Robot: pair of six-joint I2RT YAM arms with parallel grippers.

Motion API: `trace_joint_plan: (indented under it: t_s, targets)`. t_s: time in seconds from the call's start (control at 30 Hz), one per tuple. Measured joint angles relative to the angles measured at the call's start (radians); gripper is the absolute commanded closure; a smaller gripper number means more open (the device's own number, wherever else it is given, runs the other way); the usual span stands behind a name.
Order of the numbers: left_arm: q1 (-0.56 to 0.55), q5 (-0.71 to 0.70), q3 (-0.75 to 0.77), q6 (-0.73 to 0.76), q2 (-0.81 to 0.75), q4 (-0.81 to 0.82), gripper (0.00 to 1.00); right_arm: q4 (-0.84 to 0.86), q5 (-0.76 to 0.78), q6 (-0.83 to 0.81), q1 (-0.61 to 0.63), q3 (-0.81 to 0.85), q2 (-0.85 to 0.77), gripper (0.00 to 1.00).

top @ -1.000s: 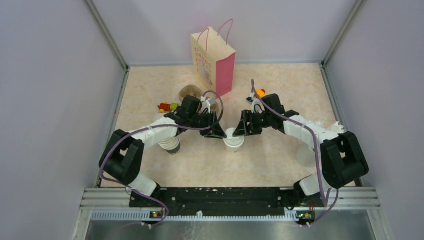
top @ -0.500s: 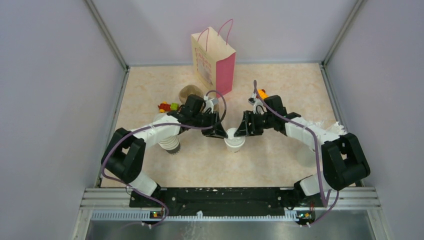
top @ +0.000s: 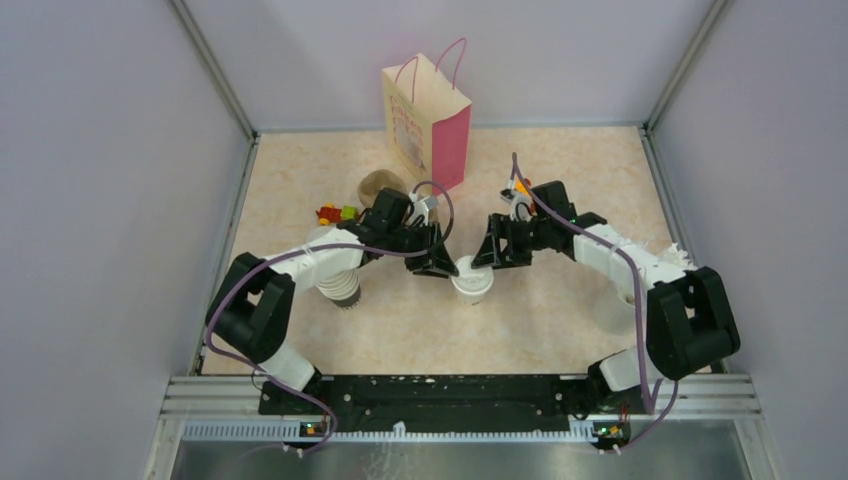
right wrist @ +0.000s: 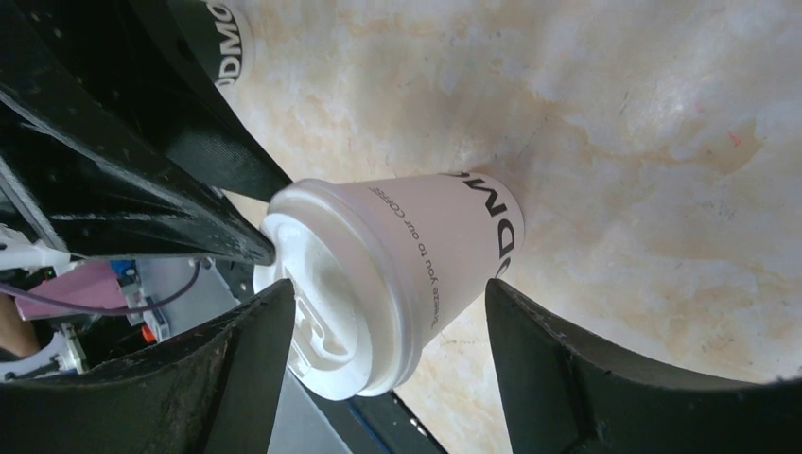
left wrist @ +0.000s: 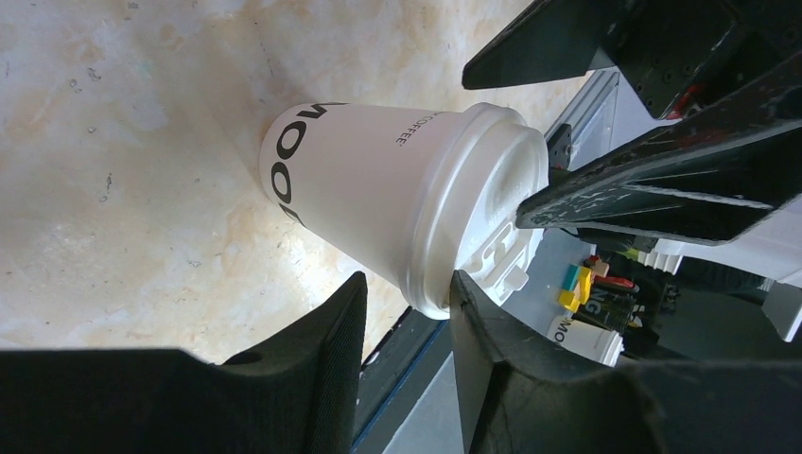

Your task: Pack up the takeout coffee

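We see the small white paper cup (top: 470,284) standing upright near the middle of the marbled beige surface (top: 570,170). Its round white plastic lid (left wrist: 482,180) is seated on top, and black lettering runs along its wall. The left arm (top: 325,258) and the right arm (top: 612,252) come in from either side, and their black tips meet at the cup.

In the right wrist view the right jaws are spread wide. Their two black fingers (right wrist: 605,378) frame the cup, one beside the lid and the other near the base. We cannot tell whether either one touches it. In the left wrist view, one fingertip of the right jaws lies against the top of the lid.

The left jaws show only a narrow gap between their fingers (left wrist: 293,378), and the lid's rim sits right at the mouth of that gap. We cannot tell whether they pinch the rim or merely rest against it.

Behind the cup, well apart from it, a cream and pink paper bag (top: 430,115) stands upright. A stack of pale cups (top: 343,290) stands partly hidden under the left arm.
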Motion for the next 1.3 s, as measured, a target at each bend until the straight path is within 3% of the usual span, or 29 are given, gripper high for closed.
trace_joint_plan:
  t_s: [0.37,0.73,1.03,1.3]
  targets:
    - [-0.004,0.006,0.02,-0.003,0.016,-0.01,0.57,-0.094,-0.003,-0.003,-0.047,0.026,-0.068,0.3]
    - [-0.004,0.003,0.026,-0.003,0.017,-0.026,0.57,-0.102,-0.029,0.005,-0.05,-0.074,-0.109,0.35]
    - [-0.005,-0.001,0.041,0.005,0.026,-0.043,0.6,-0.031,-0.063,0.031,-0.052,-0.118,-0.11,0.45]
    - [-0.007,0.0,0.045,0.01,0.034,-0.047,0.61,0.138,-0.133,0.077,-0.089,-0.237,-0.145,0.5]
